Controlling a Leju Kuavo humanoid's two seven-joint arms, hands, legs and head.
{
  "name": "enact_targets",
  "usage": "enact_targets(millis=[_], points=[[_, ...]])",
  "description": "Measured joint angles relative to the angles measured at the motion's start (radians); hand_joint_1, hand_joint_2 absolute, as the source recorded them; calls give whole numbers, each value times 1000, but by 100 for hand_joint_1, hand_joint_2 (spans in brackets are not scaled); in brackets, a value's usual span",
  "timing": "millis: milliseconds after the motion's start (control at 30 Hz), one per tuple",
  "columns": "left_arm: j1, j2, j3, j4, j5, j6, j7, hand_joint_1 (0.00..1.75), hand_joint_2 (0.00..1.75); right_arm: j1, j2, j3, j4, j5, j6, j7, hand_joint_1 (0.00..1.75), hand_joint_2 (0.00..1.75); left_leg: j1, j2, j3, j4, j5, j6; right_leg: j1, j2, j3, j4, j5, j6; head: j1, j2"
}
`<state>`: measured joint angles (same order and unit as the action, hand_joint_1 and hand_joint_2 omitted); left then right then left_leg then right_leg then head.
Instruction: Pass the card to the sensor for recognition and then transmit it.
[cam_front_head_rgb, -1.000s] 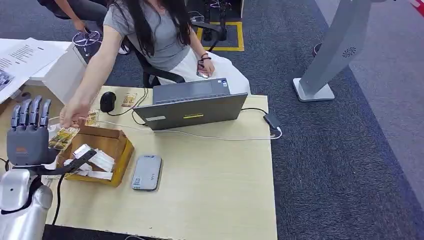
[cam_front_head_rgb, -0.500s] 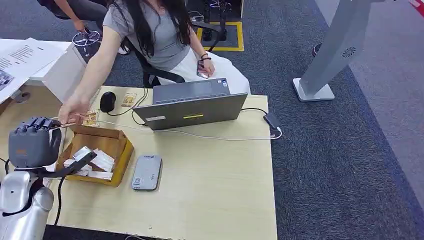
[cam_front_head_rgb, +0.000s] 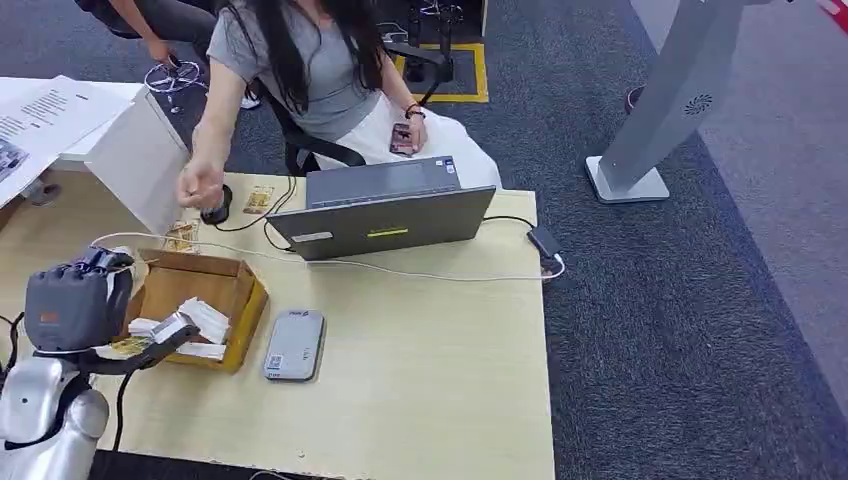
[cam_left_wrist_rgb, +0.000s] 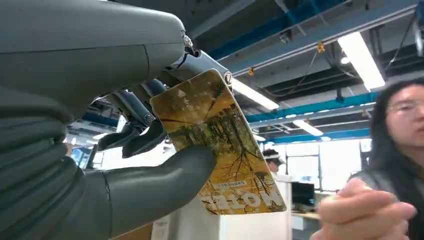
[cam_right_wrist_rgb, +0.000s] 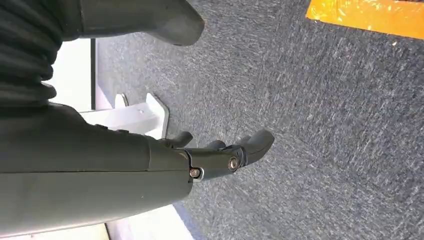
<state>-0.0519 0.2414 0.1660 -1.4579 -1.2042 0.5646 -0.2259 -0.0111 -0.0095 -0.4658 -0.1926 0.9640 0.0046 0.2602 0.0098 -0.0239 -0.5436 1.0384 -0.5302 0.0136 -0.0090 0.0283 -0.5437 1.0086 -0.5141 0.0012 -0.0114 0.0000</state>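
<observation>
Gripping a thin yellow-brown picture card, the robot's left hand sits at the near left corner of the pale wooden surface, just beside an open brown cardboard box holding more cards. In the left wrist view the card is pinned between the thick grey thumb, which presses on its lower printed face, and the darker fingers curled behind its upper end. About half of the card stands free beyond the hold.

Such a card is likely light, flat and fairly stiff, with a glossy face that could slide under the thumb, so a firm pinch across its broad faces suits it best. I judge the free half is the part to lay over the reader. From the head view the left forearm rises from below with the back of the hand uppermost and the fingers folded in.

Just to the right of the box lies the flat grey rectangular sensor pad, close to the hand but not yet reached. Behind it an open grey laptop stands, and a seated person's hand hovers near a black mouse.

Farther right, the right hand hangs over grey-blue carpet, fingers loosely apart and holding nothing.
</observation>
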Motion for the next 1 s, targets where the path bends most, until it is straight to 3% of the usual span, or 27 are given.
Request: enact_targets(millis=[167, 433, 633, 833, 1000], points=[[19, -60, -105, -79, -92, -8, 37, 175, 175, -1, 0, -3, 0, 11, 0, 6, 0, 175, 0, 0, -1, 1, 0, 0, 0, 0, 0, 0, 0, 0, 0, 0], [-17, -121, -257, -91, -148, -47, 95, 175, 175, -3, 0, -12, 0, 24, -1, -1, 0, 175, 0, 0, 0, 2, 0, 0, 0, 0, 0, 0, 1, 1, 0, 0], [-54, -143, -346, -34, -184, -150, 183, 175, 175, -5, 0, -22, 0, 36, -1, -4, 0, 175, 0, 0, -1, 2, 0, 0, 0, 0, 0, 0, 1, 1, 0, 0], [-67, -158, -385, 45, -222, -261, 281, 175, 175, -5, 0, -45, 0, 43, -1, -1, 0, 175, 0, 0, -1, 2, 0, 0, 0, 0, 0, 0, 1, 1, 0, 0], [-70, -165, -400, 80, -226, -314, 327, 175, 175, -4, 0, -64, 0, 52, -1, 4, 0, 175, 0, 0, -1, 2, 0, 0, 0, 0, 0, 0, 1, 1, 0, 0]])
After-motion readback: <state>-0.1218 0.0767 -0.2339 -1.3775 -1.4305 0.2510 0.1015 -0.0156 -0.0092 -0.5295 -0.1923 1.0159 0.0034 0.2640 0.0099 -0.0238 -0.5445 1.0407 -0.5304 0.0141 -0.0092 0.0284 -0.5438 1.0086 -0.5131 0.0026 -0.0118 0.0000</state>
